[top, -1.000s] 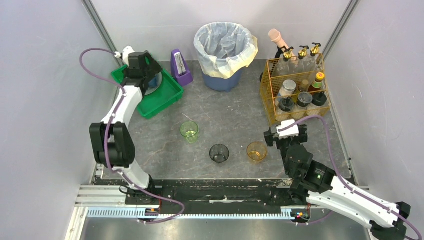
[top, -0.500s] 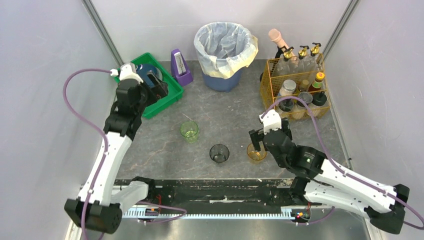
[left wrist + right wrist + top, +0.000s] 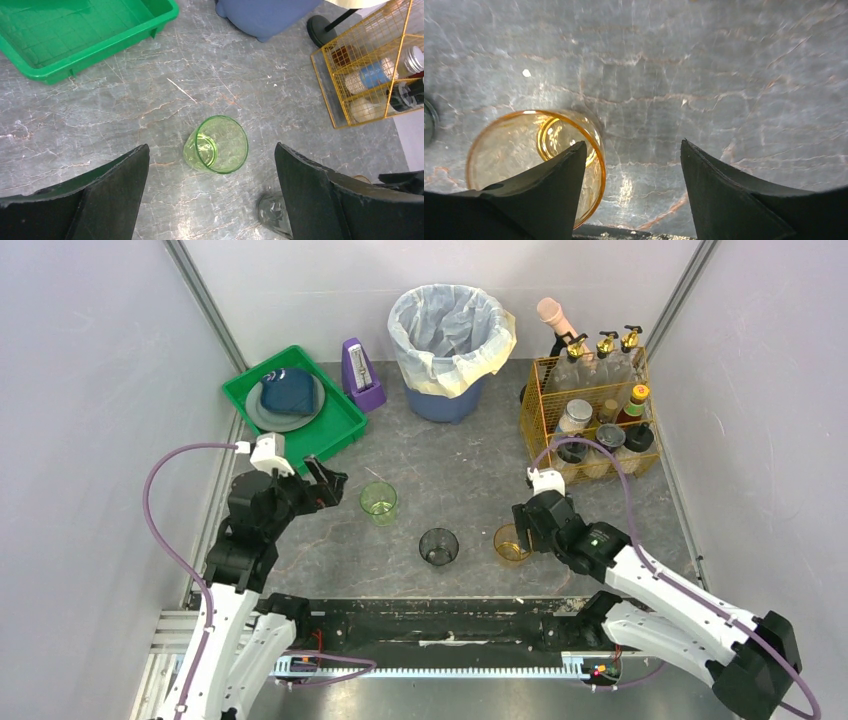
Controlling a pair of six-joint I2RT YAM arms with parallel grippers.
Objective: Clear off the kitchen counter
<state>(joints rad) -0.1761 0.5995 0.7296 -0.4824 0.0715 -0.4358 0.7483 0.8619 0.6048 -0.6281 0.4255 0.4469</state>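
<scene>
On the dark marbled kitchen counter [image 3: 455, 465] stand three cups in a loose row: a green cup [image 3: 379, 502], a smoky cup [image 3: 438, 546] and an amber cup [image 3: 509, 544]. My left gripper [image 3: 327, 488] hovers just left of the green cup [image 3: 218, 145], open and empty. In the left wrist view the cup lies ahead, between the wide-set left gripper [image 3: 211, 148] fingers. My right gripper [image 3: 633, 143] is open at the amber cup [image 3: 519, 150]. Its left finger reaches inside the rim, while the right finger stays outside and well clear of the glass.
A green tray [image 3: 340, 425] with a grey plate and blue cloth sits at the back left. Next to it are a purple metronome [image 3: 360, 375] and a lined bin [image 3: 450, 340]. A yellow wire basket [image 3: 545, 430] of bottles stands at the right. A black rail [image 3: 440, 615] runs along the near edge.
My left arm swung from the green tray down toward the green cup. My right gripper came down over the amber cup's right rim and its jaws have narrowed.
</scene>
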